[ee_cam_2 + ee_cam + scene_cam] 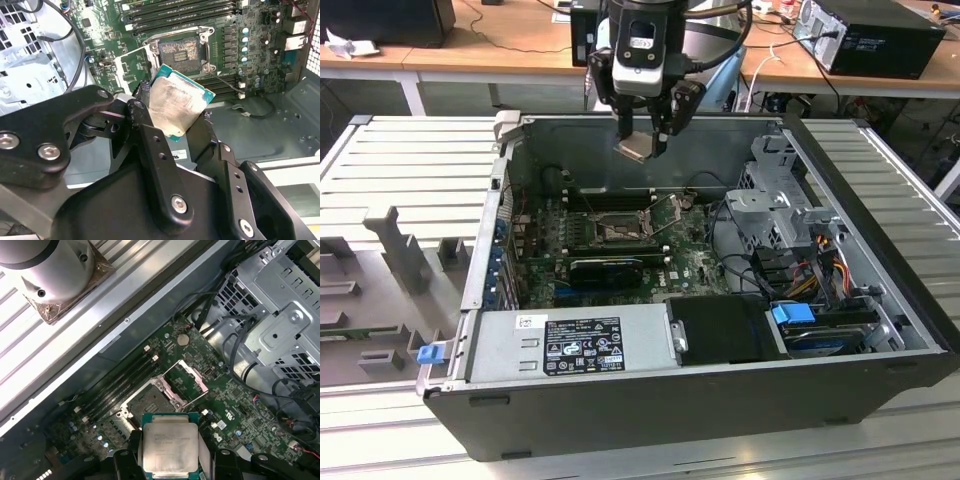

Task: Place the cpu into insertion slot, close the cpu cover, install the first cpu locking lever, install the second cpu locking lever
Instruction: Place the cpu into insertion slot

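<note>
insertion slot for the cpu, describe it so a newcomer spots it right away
Look inside the open computer case at the green motherboard. Near its middle, beside long black memory slots, sits the insertion slot. Unlike those narrow strips, it is a square dark socket with a silvery metal rim.

No legible text on the cpu (169,447) or power-supply label (582,345)

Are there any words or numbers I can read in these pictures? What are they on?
Black label on the power supply: print too small to read.
White sticker beside it: too small to read.
cpu top: faint marks, unreadable.
No text can be quoted.
</note>
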Tool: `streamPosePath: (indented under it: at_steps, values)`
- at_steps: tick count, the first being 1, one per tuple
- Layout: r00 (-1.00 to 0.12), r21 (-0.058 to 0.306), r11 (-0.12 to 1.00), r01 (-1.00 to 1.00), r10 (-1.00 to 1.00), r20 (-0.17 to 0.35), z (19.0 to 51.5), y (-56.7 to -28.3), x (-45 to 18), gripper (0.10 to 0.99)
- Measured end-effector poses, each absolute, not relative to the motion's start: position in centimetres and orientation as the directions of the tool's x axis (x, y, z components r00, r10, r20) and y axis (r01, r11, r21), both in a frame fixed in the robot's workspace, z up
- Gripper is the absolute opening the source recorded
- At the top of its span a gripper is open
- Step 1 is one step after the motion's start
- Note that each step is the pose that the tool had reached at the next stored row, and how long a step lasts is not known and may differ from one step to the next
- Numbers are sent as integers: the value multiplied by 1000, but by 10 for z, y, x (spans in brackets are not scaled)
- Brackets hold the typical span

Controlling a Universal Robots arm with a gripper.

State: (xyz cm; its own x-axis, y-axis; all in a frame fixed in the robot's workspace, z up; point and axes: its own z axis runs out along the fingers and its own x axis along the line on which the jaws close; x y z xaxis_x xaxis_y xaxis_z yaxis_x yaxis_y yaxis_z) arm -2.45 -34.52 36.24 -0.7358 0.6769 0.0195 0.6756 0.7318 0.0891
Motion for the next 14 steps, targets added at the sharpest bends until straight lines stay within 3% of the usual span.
streamPosePath:
  at_steps: [14]
  values:
    - [-597,89,594,800,802,19,362,-345,-24,533]
